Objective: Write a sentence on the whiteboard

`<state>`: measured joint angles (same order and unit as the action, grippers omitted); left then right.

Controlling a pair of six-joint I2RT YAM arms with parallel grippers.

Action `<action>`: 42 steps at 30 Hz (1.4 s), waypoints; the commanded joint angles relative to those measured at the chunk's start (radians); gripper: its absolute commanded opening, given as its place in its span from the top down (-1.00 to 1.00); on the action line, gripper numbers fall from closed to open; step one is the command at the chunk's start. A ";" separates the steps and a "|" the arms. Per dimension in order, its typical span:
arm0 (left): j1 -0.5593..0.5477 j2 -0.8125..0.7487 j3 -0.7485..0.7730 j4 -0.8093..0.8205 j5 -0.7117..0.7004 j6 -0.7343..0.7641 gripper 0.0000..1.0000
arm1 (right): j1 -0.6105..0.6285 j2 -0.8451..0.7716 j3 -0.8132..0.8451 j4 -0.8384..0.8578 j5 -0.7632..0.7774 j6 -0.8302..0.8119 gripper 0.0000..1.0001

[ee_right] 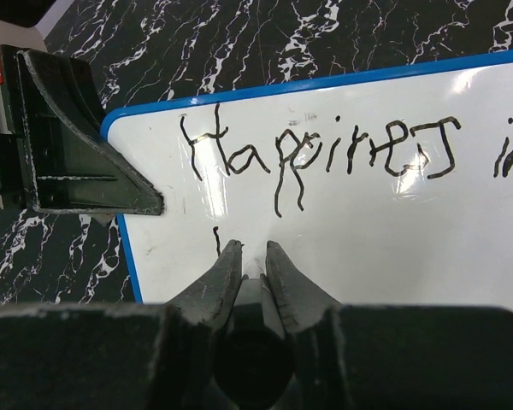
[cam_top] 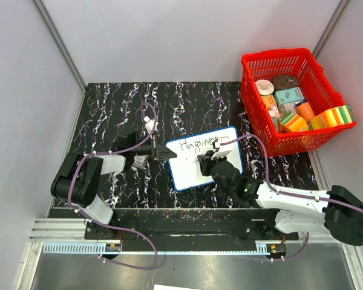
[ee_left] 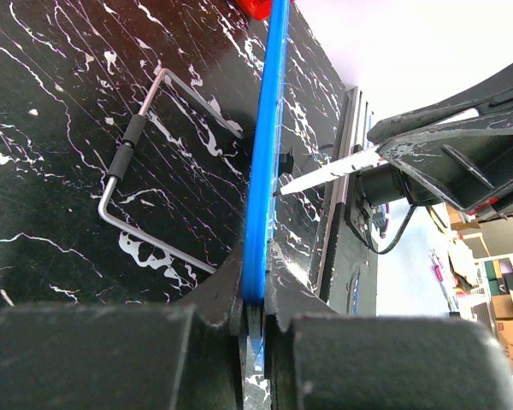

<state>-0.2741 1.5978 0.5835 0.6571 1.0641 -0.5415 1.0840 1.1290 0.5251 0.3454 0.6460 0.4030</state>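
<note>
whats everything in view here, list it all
table: one, black with white veins, under everything
whiteboard: one, white with blue rim, mid table
sentence: one line plus a first stroke below it, dark ink, along the whiteboard's top
marker: one, white, tip at the whiteboard
basket: one, red, far right corner of the table
packs: several, mixed colours, in the basket
wire handle: one, grey metal with a black grip, attached behind the whiteboard
left gripper: one, black, clamped on the whiteboard's blue rim
right gripper: one, black, over the whiteboard, shut on the marker
</note>
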 commanded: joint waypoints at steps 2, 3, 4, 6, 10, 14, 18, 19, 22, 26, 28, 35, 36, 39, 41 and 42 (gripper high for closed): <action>-0.004 -0.004 0.001 -0.033 -0.108 0.123 1.00 | -0.013 0.003 -0.002 0.030 0.044 0.017 1.00; -0.004 -0.004 0.002 -0.033 -0.108 0.124 1.00 | -0.013 0.005 -0.002 0.035 0.041 0.016 1.00; -0.004 -0.006 0.001 -0.034 -0.108 0.123 1.00 | -0.013 0.006 -0.002 0.041 0.034 0.016 1.00; -0.004 -0.006 0.001 -0.034 -0.110 0.124 1.00 | -0.013 0.008 -0.007 0.055 0.023 0.013 1.00; -0.004 -0.006 0.001 -0.034 -0.107 0.124 1.00 | -0.013 0.014 -0.007 0.064 0.007 0.010 1.00; -0.004 -0.006 0.001 -0.034 -0.108 0.124 1.00 | -0.012 0.023 -0.005 0.070 -0.012 0.005 1.00; -0.004 -0.006 0.001 -0.034 -0.110 0.123 1.00 | -0.013 0.035 0.001 0.055 -0.028 0.007 1.00; -0.004 -0.006 0.001 -0.034 -0.110 0.123 1.00 | -0.012 0.037 0.001 0.050 -0.029 0.010 1.00; -0.004 -0.004 0.001 -0.034 -0.111 0.123 1.00 | -0.013 0.034 0.000 0.030 -0.029 0.014 1.00; -0.004 -0.004 0.001 -0.034 -0.110 0.123 1.00 | -0.013 0.015 -0.008 0.007 -0.034 0.017 1.00; -0.004 -0.004 0.001 -0.036 -0.110 0.124 1.00 | -0.013 0.014 -0.010 -0.002 -0.035 0.019 1.00; -0.004 -0.004 0.001 -0.034 -0.108 0.123 1.00 | -0.013 0.006 -0.016 -0.026 -0.036 0.023 1.00; -0.004 -0.006 0.001 -0.036 -0.110 0.123 1.00 | -0.013 0.003 -0.017 -0.028 -0.031 0.026 1.00; -0.004 -0.004 0.001 -0.036 -0.110 0.124 1.00 | -0.013 0.002 -0.020 -0.034 -0.022 0.025 1.00; -0.004 -0.006 0.001 -0.036 -0.110 0.124 1.00 | -0.013 0.000 -0.022 -0.039 -0.020 0.026 1.00; -0.004 -0.004 0.001 -0.036 -0.108 0.123 1.00 | -0.012 -0.001 -0.020 -0.039 -0.022 0.025 1.00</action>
<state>-0.2737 1.5978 0.5835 0.6525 1.0618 -0.5415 1.0794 1.1370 0.5198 0.3531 0.6041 0.4263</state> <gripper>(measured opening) 0.083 0.200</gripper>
